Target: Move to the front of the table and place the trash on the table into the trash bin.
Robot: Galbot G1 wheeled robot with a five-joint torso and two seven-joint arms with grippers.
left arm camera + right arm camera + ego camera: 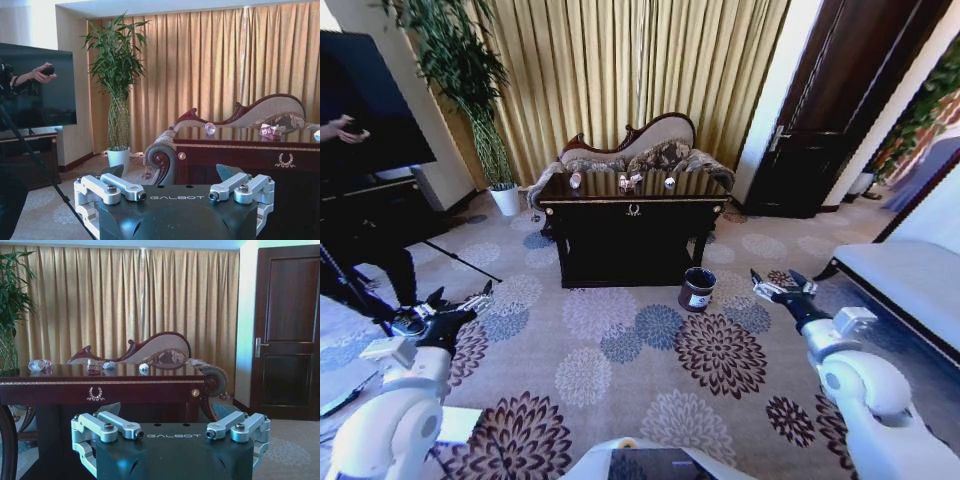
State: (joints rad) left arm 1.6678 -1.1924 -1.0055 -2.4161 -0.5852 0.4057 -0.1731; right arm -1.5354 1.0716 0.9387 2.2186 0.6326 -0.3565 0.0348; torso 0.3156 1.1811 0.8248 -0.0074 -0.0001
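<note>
The desk (632, 225) is dark wood, polished to a mirror gloss (curtain light reflects on its top). A clear plastic bottle (39, 365) lies there beside crumpled paper (109, 365). The carpet (650, 340) looks matt.

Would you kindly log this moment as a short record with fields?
table: dark console table ahead, in front of the sofa
trash: bottle, crumpled wrapper and a white scrap on the tabletop
trash bin: on the carpet by the table's right front leg
left gripper: low, jaws open, empty
right gripper: low, jaws open, empty
</note>
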